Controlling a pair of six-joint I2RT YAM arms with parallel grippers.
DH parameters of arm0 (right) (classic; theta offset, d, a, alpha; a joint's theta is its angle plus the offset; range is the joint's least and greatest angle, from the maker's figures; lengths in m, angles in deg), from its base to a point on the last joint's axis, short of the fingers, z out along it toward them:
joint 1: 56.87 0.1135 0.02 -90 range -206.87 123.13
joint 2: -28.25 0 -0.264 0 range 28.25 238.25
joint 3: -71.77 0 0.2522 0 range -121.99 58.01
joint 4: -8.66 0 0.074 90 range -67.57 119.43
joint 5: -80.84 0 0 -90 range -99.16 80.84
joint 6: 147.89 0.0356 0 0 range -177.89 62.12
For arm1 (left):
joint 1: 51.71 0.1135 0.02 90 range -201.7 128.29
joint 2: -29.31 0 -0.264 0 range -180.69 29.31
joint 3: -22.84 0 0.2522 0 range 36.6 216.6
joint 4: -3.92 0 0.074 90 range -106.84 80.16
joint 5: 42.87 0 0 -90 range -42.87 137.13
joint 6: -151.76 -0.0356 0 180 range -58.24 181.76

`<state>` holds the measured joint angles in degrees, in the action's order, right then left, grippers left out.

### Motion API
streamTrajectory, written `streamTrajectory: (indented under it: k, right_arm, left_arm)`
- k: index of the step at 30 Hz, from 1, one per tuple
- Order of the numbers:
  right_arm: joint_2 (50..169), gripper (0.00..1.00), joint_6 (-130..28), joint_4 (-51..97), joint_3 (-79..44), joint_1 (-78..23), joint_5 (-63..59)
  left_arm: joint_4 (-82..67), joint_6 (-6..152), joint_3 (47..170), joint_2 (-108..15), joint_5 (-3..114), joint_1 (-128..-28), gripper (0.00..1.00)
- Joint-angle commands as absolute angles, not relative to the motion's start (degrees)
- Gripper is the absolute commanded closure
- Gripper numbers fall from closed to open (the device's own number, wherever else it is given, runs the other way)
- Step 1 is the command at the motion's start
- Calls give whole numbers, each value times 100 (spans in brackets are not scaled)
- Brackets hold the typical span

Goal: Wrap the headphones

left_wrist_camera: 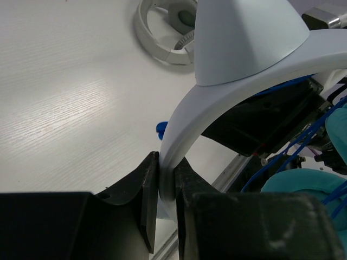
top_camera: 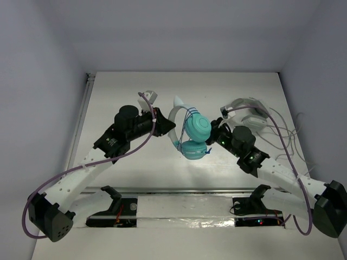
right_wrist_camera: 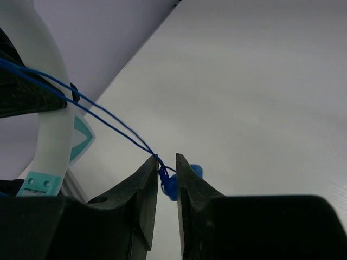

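Note:
The headphones are held up in the air over mid-table between the two arms, with two teal ear cups (top_camera: 196,128) and a pale headband (top_camera: 175,115). My left gripper (top_camera: 162,121) is shut on the headband (left_wrist_camera: 217,103), which is pinched between its jaws (left_wrist_camera: 167,184). A teal cup (left_wrist_camera: 303,187) shows at the lower right of that view. The thin blue cord (right_wrist_camera: 97,114) is strung across the headband (right_wrist_camera: 51,124). My right gripper (top_camera: 213,132) is closed to a narrow gap around the cord's blue plug end (right_wrist_camera: 169,185), as seen in the right wrist view (right_wrist_camera: 167,165).
White-and-grey headphones (top_camera: 252,114) with pale cables (top_camera: 287,135) lie at the back right; they also show in the left wrist view (left_wrist_camera: 162,32). A metal rail (top_camera: 184,190) runs along the near edge. Walls enclose the table on three sides.

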<state>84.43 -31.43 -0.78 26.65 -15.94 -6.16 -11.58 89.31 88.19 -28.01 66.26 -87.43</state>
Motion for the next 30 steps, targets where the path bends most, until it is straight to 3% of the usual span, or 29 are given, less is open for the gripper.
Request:
streamTrajectory:
  k: [1, 3, 9, 20, 30]
  right_arm:
    - [8616, 75, -2959, -754, 2760, -1609, -249]
    - [8774, 85, -2793, -964, 2856, -1609, -3]
    - [8872, 97, -2222, -1580, 3295, -1609, 498]
    - [9214, 100, -1184, -2836, 3981, -1609, 1157]
    - [10023, 100, -41, -5102, 4736, -1609, 1150]
  left_arm:
    - [-553, 9217, 9021, -2729, 6567, -8721, 100]
    - [-474, 9348, 8969, -2720, 6401, -8721, 100]
    - [-149, 9796, 8766, -2729, 5839, -8721, 100]
    - [739, 10684, 8397, -2852, 5258, -8721, 100]
    - [1406, 11528, 7958, -3001, 4230, -8721, 100]
